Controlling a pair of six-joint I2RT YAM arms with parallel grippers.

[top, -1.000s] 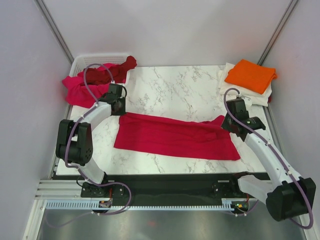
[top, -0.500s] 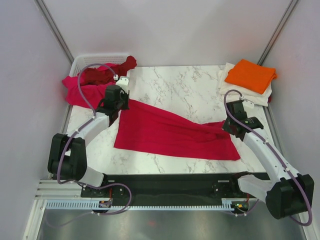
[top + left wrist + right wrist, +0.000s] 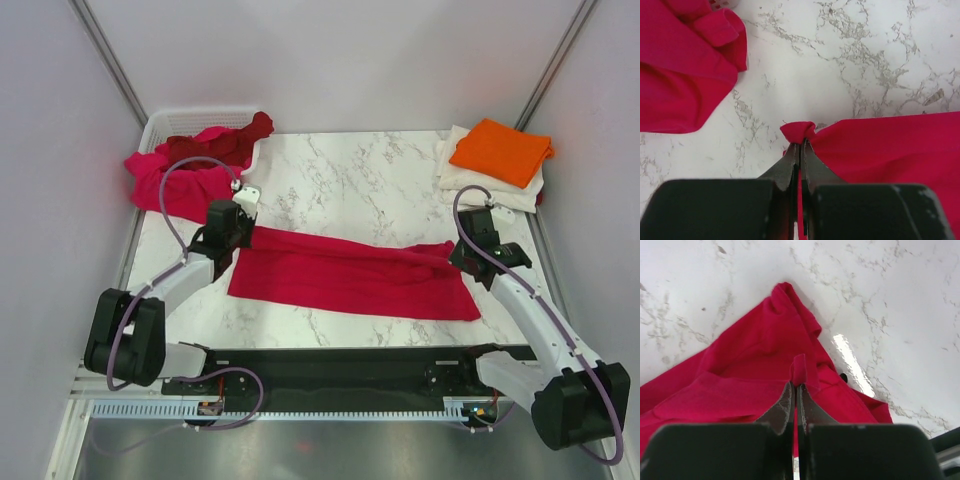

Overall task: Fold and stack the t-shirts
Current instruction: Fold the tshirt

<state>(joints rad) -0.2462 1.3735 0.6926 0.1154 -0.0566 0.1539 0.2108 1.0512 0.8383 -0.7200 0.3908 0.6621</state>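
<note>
The crimson t-shirt [image 3: 350, 278], spread on the near part of the table [image 3: 350, 175], is pinched at its far corners by the left hand [image 3: 800, 146] and the right hand [image 3: 795, 386], both clamped on cloth, so a fold is judged to be in hand, and both corners must next be released.

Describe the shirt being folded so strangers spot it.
On the marble table, look along the near edge. The red shirt lies in a long band, left gripper and right gripper pinching its ends; the orange shirt and pink shirt sit in far corners.
</note>
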